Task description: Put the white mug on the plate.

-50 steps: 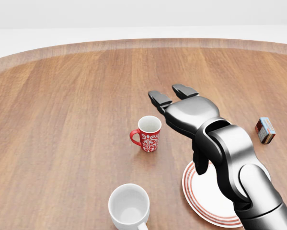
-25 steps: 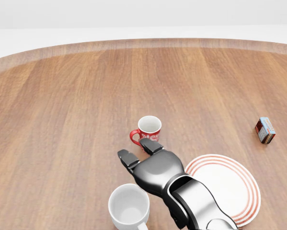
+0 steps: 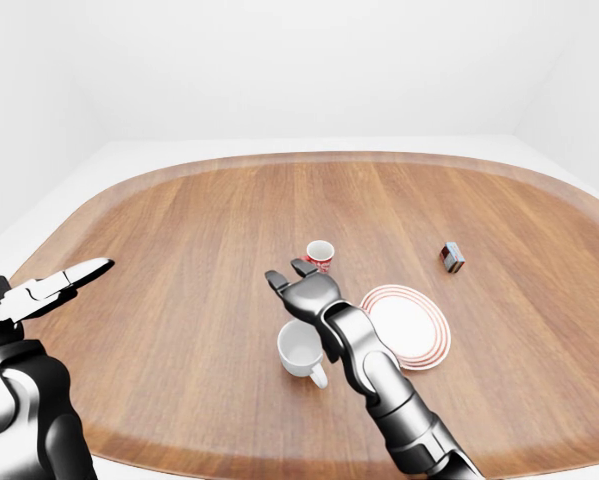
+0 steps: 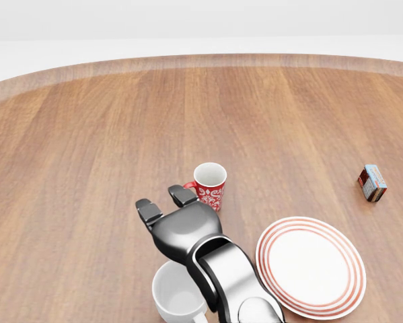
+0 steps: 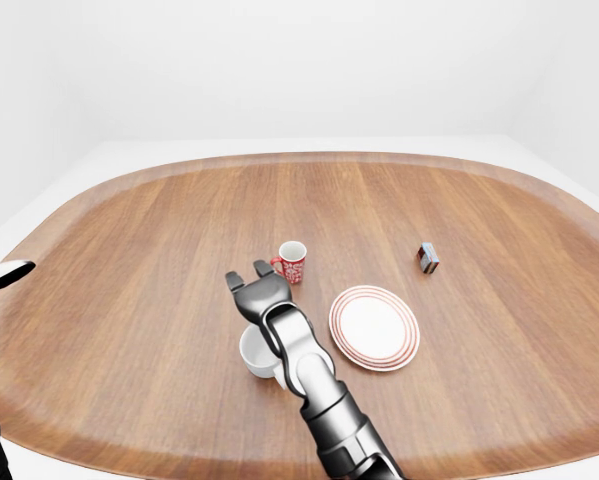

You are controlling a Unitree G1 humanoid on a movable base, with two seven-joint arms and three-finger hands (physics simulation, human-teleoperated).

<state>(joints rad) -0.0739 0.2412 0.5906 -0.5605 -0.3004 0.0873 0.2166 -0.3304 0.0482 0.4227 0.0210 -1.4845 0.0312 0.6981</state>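
Note:
The white mug (image 4: 174, 295) stands upright on the wooden table (image 4: 87, 148) at the bottom of the head view, its handle toward the bottom edge. My right hand (image 4: 164, 200) is open, palm down, just above the mug's top rim and partly hiding it; its fingers do not close round the mug. The white plate with red rings (image 4: 311, 266) lies to the right of the mug, empty. My left hand (image 3: 71, 276) is open and held over the table's left edge in the left-eye view.
A red patterned mug (image 4: 210, 186) stands just past my right fingertips, above the white mug in the head view. A small box (image 4: 373, 182) lies at the right. The table's rounded rim (image 3: 309, 158) curves along the top.
My right hand has moved left and down the head view, from above the plate and red mug to over the white mug. The plate now shows whole. Mugs and plate have not moved.

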